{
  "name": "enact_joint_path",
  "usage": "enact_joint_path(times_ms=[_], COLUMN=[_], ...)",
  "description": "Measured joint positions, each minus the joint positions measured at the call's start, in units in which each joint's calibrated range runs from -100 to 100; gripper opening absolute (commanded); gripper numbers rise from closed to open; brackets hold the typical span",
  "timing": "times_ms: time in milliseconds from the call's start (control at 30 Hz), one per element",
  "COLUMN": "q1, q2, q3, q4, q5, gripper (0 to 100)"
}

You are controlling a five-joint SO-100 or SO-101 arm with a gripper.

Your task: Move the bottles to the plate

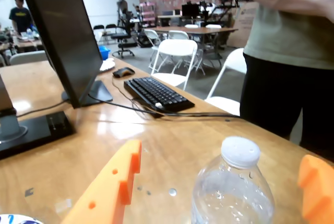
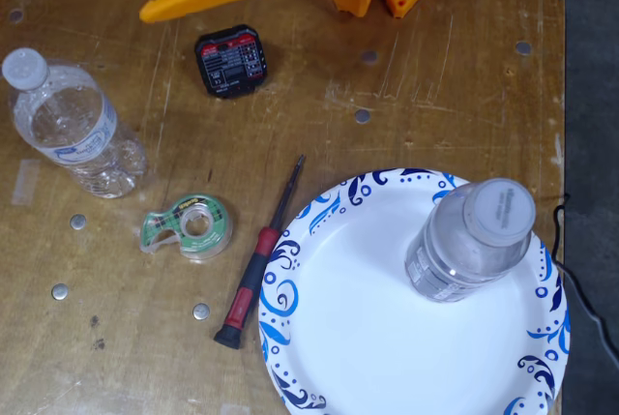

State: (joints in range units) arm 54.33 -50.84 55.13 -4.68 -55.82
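In the fixed view we see the orange arm along the top edge of the table (image 2: pixel 455 76), its end effector (image 2: pixel 150 14) reaching left and high over the wood. In the wrist view its two orange fingers (image 1: pixel 112 182) stand wide apart with a clear bottle (image 1: pixel 232 190) between them, not gripped. That bottle (image 2: pixel 73 125) stands left of the tape dispenser (image 2: pixel 189 226) and screwdriver (image 2: pixel 259 260). The other bottle (image 2: pixel 469 241) stands upright on the plate (image 2: pixel 348 338).
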Motion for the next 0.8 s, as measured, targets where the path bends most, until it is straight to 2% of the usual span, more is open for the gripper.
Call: enact_joint_path(times_ms=[133, 233, 367, 533, 800], q1=[4.6, 4.7, 5.7, 5.5, 5.3], q2=[10.2, 20.2, 30.0, 36.2, 40.1], q3=[-5.8, -12.2, -18.8, -23.5, -24.0], q4=[-3.7, -7.1, -10.6, -11.1, -11.3], q5=[0.0, 0.2, 0.3, 0.3, 0.3], gripper=[32, 32, 38, 41, 42])
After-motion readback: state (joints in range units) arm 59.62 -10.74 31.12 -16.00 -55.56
